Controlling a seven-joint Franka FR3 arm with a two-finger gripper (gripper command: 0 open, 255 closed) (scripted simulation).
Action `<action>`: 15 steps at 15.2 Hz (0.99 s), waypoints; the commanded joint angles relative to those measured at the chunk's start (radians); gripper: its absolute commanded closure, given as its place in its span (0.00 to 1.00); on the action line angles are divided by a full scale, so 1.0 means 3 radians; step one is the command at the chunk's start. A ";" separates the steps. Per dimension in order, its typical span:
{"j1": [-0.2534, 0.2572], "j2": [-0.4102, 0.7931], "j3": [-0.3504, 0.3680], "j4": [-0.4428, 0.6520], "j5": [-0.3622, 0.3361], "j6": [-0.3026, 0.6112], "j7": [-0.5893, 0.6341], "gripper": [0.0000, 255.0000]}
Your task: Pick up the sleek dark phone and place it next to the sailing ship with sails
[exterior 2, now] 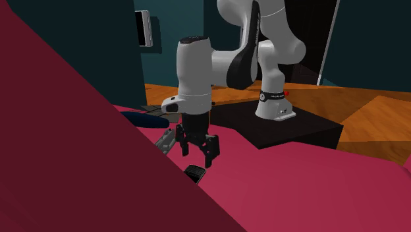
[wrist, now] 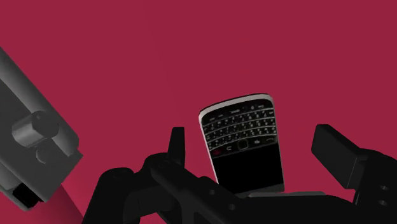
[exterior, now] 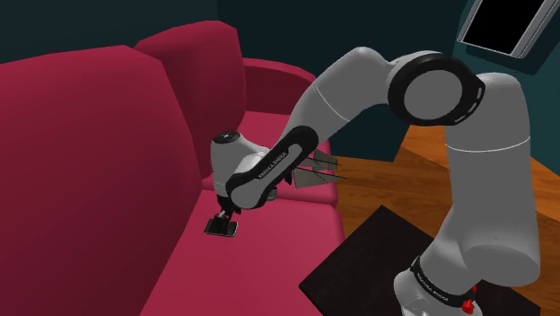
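While the white arm bends down over the crimson sofa (exterior: 108, 135), its black gripper (exterior: 224, 215) hangs low over the seat cushion. From where I stand the fingers (wrist: 177, 143) are spread wide and released, gripping nothing.

The phone (wrist: 242, 143) lies flat and face up on the cushion directly under them. In the wrist view it sits in the gap between the two fingers, touching neither and a little nearer one than the other. It is dark with a pale silvery rim. Its small keys are on the half farther from the hand, and its black screen is on the half closer to the hand. In the second exterior view there is a sliver of red cushion between the fingertips and the phone (exterior 2: 194, 174), so the gripper (exterior 2: 197, 150) is just above it rather than on it.

A grey boxy object (wrist: 32, 140) rests on the cushion outside the finger gap, near one finger.

The ship (exterior: 321, 172), with grey sails, stands farther along the seat, well apart from the fingers and partly behind the forearm. The black stand (exterior: 359, 260) sits on a wooden floor (exterior: 377, 179).
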 commanded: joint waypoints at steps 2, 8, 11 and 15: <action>0.0033 0.0140 -0.0036 0.0058 -0.0047 0.0083 0.0024 0.00; 0.0064 0.0277 -0.0075 0.0090 -0.0089 0.0186 0.0052 0.00; 0.0064 0.0277 -0.0075 0.0091 -0.0089 0.0186 0.0052 0.00; 0.0064 0.0276 -0.0075 0.0091 -0.0088 0.0186 0.0052 1.00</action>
